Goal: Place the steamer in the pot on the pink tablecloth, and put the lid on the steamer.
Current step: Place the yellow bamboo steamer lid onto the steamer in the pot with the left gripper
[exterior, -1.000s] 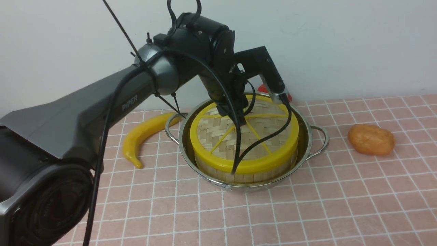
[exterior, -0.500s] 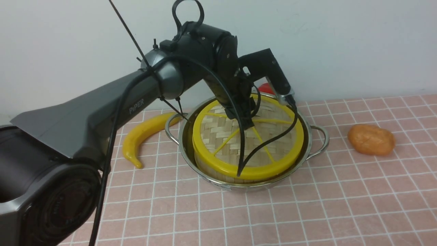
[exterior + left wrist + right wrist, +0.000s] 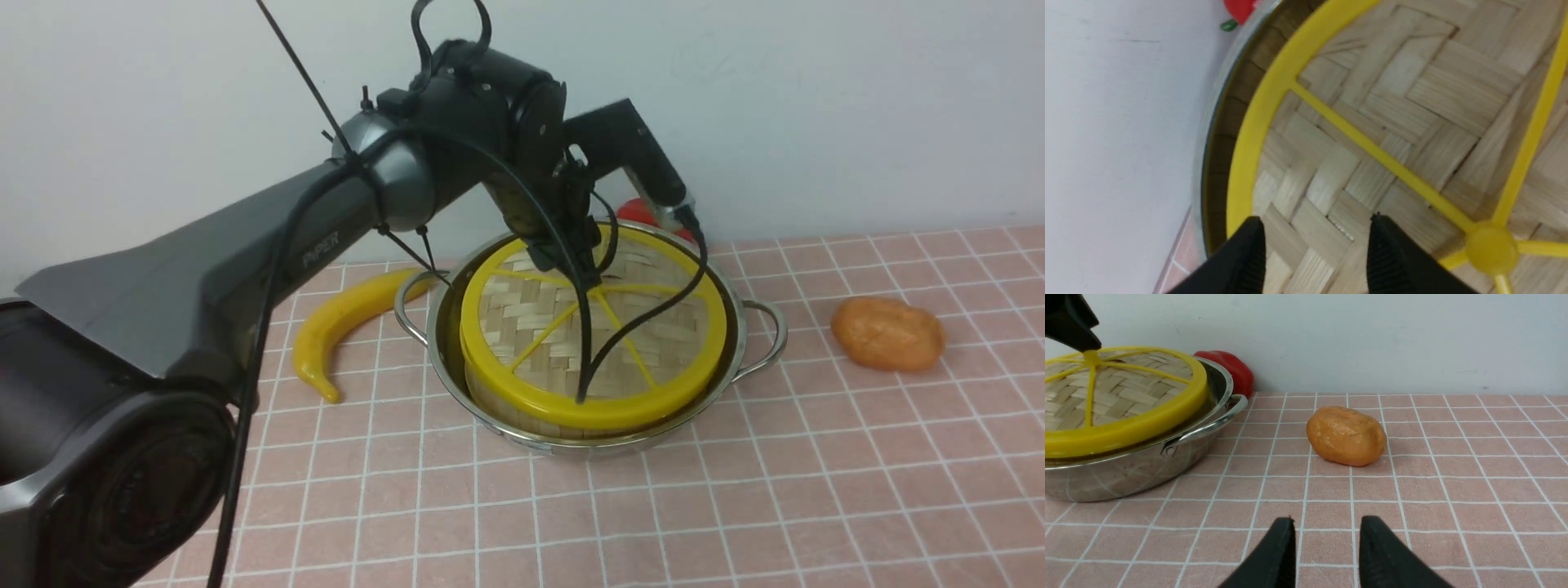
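While the lid [image 3: 593, 333] caps the steamer [image 3: 522, 416] inside the pot [image 3: 739, 347], the left gripper [image 3: 1314, 249] hovers, jaws parted

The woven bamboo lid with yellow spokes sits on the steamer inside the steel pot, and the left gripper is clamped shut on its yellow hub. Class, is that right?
Not quite. The woven bamboo lid does sit on the steamer in the steel pot, but the left gripper is open, its jaws apart beside the yellow hub, holding nothing. The left wrist view shows this.
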Available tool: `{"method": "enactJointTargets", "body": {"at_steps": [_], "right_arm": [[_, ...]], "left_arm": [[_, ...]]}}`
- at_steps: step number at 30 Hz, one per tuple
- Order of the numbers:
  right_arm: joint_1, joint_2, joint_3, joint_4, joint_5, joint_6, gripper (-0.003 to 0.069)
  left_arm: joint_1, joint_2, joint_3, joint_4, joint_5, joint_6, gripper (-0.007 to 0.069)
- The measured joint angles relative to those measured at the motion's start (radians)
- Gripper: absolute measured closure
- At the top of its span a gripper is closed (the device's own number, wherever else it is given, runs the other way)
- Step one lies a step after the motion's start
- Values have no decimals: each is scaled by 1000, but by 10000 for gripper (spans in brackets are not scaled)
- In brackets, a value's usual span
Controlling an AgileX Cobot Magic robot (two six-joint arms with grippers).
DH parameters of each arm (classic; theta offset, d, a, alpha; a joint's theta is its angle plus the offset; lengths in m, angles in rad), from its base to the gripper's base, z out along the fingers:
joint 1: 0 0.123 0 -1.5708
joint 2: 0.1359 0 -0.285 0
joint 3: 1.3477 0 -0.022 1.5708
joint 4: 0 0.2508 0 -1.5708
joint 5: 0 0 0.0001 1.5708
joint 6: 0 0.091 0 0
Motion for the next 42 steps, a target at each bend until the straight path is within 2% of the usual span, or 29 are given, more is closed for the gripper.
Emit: {"method": "enactJointTargets", "body": {"at_steps": [4, 6, 13, 19, 22, 38, 42], "right_arm": [[0, 0, 0, 0, 0, 0, 416], [0, 0, 0, 0, 0, 0, 416], [0, 0, 0, 0, 0, 0, 416], [0, 0, 0, 0, 0, 0, 416], [0, 0, 0, 0, 0, -2, 416], [0, 0, 0, 0, 0, -3, 416], [0, 0, 0, 0, 0, -3, 416]], "left_arm": [[0, -45, -33, -17, 59, -67, 302], [0, -64, -62, -69, 131, -90, 302], [0, -54, -70, -165, 209, -93, 286], [0, -36, -70, -196, 197, -61, 182], [0, -14, -70, -192, 189, -60, 155], [1, 45, -70, -158, 150, -60, 153], [1, 46, -70, -158, 148, -60, 183]]}}
